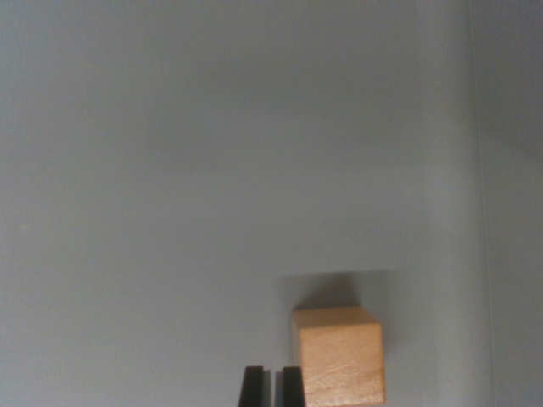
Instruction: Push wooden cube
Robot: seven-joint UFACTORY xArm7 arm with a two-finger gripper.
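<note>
The wooden cube (338, 356) sits low in the wrist view, right of centre, resting on a plain pale grey table (212, 170). Its light, honey-coloured faces carry a faint grain and no label, mark or writing that can be read. Two faces show: one side, a slim band along the upper edge, and the top, the larger face turned toward the camera. Being a cube it has no long axis; its edges run nearly square to the picture, with a very slight turn so the left edge leans a little. The bottom of the cube is cut off by the lower border of the view. A soft shadow lies on the table just beyond the cube's far edge.

The gripper (272, 386) shows only as two dark fingertips (252, 386) rising from the bottom border, standing close together with a narrow slit between them and nothing held in it. The right fingertip stands just beside the cube's left edge; whether it touches cannot be told.

The table is bare and open beyond the cube and across the whole of the wrist view's left. At the wrist view's right a thin pale line (483, 212) runs top to bottom, possibly a seam or the table's edge, with a strip of bare surface between it and the cube.
</note>
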